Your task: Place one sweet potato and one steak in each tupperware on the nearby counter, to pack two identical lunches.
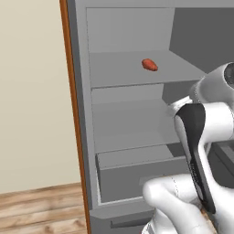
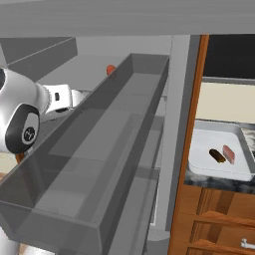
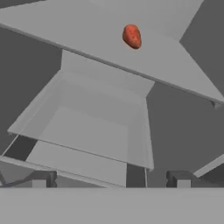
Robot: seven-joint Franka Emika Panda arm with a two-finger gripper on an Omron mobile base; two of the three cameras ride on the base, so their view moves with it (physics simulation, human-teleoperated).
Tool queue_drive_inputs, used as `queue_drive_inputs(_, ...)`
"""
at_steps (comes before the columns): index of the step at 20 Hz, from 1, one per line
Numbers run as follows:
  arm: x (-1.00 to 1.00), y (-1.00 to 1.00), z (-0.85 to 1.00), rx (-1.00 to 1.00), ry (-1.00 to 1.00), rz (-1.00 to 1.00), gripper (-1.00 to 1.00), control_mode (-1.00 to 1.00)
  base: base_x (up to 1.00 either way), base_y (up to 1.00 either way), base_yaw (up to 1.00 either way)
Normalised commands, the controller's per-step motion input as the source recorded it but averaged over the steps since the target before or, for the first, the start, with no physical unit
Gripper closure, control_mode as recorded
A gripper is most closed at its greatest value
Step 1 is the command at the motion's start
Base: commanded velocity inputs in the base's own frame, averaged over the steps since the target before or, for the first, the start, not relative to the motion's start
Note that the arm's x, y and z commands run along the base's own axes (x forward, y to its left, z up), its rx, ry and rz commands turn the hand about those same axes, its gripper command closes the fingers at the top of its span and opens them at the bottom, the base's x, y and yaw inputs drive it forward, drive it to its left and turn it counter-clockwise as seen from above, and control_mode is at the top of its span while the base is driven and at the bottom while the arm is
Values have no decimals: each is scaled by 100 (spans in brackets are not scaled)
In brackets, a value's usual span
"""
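Observation:
An orange-red sweet potato (image 1: pixel 149 65) lies alone on the upper grey shelf (image 1: pixel 119 73) of an open fridge; it also appears in the hand view (image 3: pixel 132 36) and peeks over the door bin (image 2: pixel 110 69). My gripper (image 3: pixel 111 181) is open and empty, well short of the sweet potato and lower, level with the shelf beneath. On the counter (image 2: pixel 219 185) to the right sits a white tupperware (image 2: pixel 209 169) holding a dark brown sweet potato (image 2: pixel 217 156) and a pink steak (image 2: pixel 228 153) side by side.
A large translucent grey door bin (image 2: pixel 99 164) stands in front in the right base view. Lower shelves and a drawer (image 1: pixel 137 178) sit under the upper shelf. A wooden panel edge (image 1: pixel 73 114) borders the fridge on the left, and wooden drawers (image 2: pixel 219 224) sit under the counter.

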Motion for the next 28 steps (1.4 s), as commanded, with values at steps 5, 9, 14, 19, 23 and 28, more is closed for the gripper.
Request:
queue_drive_inputs(5, 5, 1, 51, 9, 0, -4, -100, -100, 0, 0, 0)
queue_drive_inputs(9, 29, 0, 22, 8, 0, -7, -100, -100, 0, 0, 0)
queue_drive_inputs(14, 52, 0, 1, 14, -1, -10, -100, -100, 0, 0, 0)
queue_drive_inputs(19, 57, 0, 0, 17, -10, -8, -100, -100, 0, 0, 0)
queue_drive_inputs(23, 52, 0, 0, 5, -4, -5, -100, -100, 0, 0, 0)
queue_drive_inputs(28, 62, 0, 0, 0, 0, -2, -100, -100, 0, 0, 0)
